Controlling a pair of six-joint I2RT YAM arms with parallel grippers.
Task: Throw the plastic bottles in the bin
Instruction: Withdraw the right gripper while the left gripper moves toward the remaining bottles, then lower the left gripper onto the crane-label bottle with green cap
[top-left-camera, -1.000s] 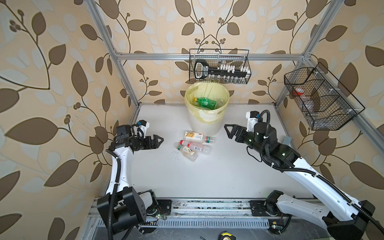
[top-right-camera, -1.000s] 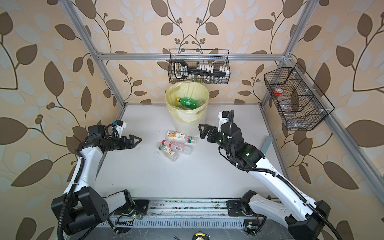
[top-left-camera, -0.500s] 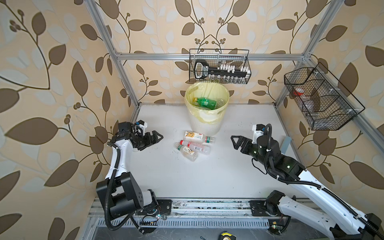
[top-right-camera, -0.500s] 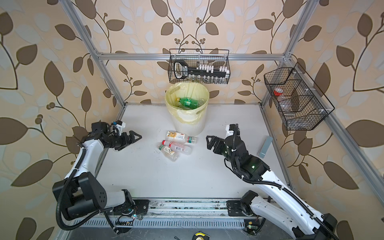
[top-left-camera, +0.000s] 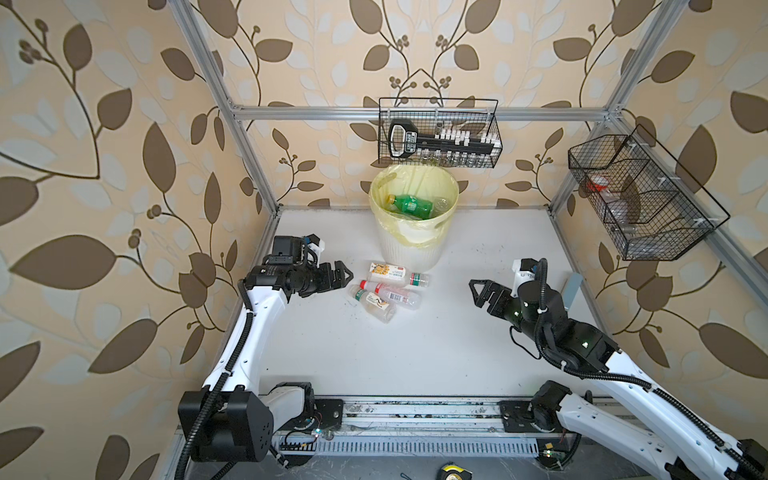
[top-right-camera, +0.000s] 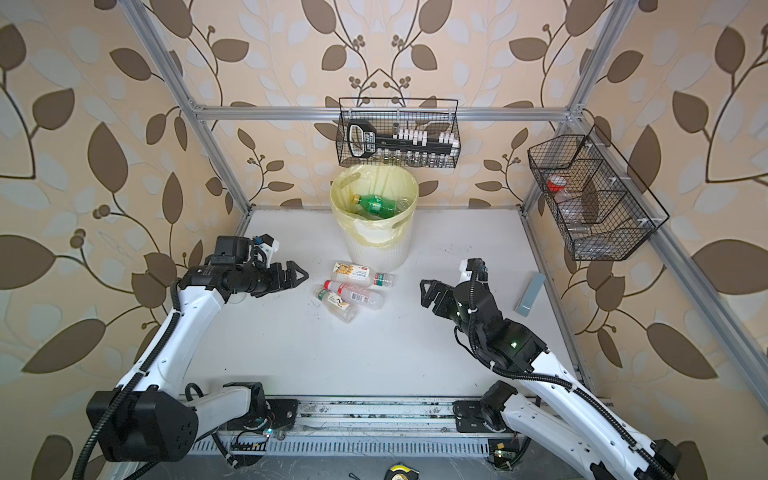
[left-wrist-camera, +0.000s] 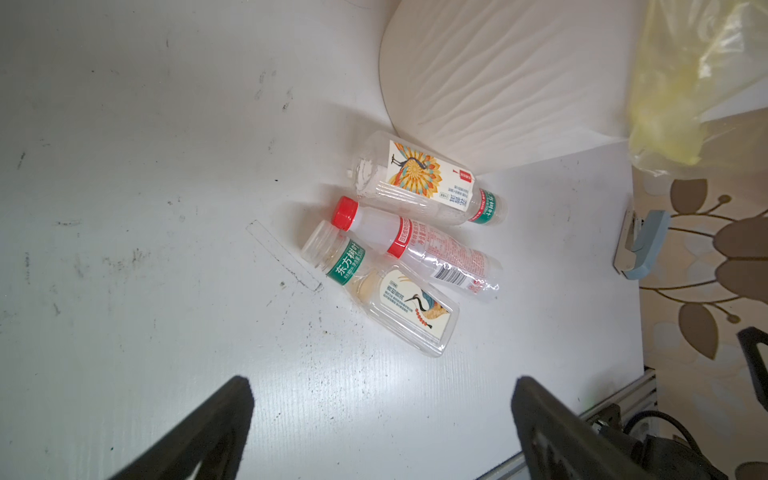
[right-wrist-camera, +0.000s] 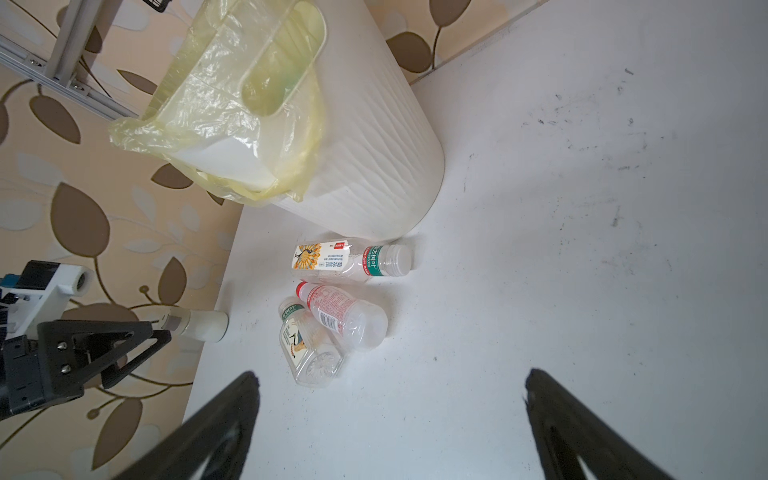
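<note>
Right claw (top-left-camera: 475, 293) pulled back, plastic bottles (top-left-camera: 392, 295) lying crosswise, red cap (top-left-camera: 363, 284) leftward

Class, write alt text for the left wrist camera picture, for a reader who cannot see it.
Three plastic bottles lie on their sides, bunched together on a white table, beside a white ribbed bin lined with a yellow bag. The left tool stands open and empty in the foreground.

bottles (left-wrist-camera: 419, 249): clear glossy plastic, printed labels | bin (right-wrist-camera: 374, 166): white matt ribbed plastic | bag (right-wrist-camera: 216, 104): thin, crinkled, translucent film | table (left-wrist-camera: 166, 166): matt white, scuffed | basket (top-left-camera: 436, 100): black wire | frame (top-left-camera: 311, 112): brushed metal
</note>
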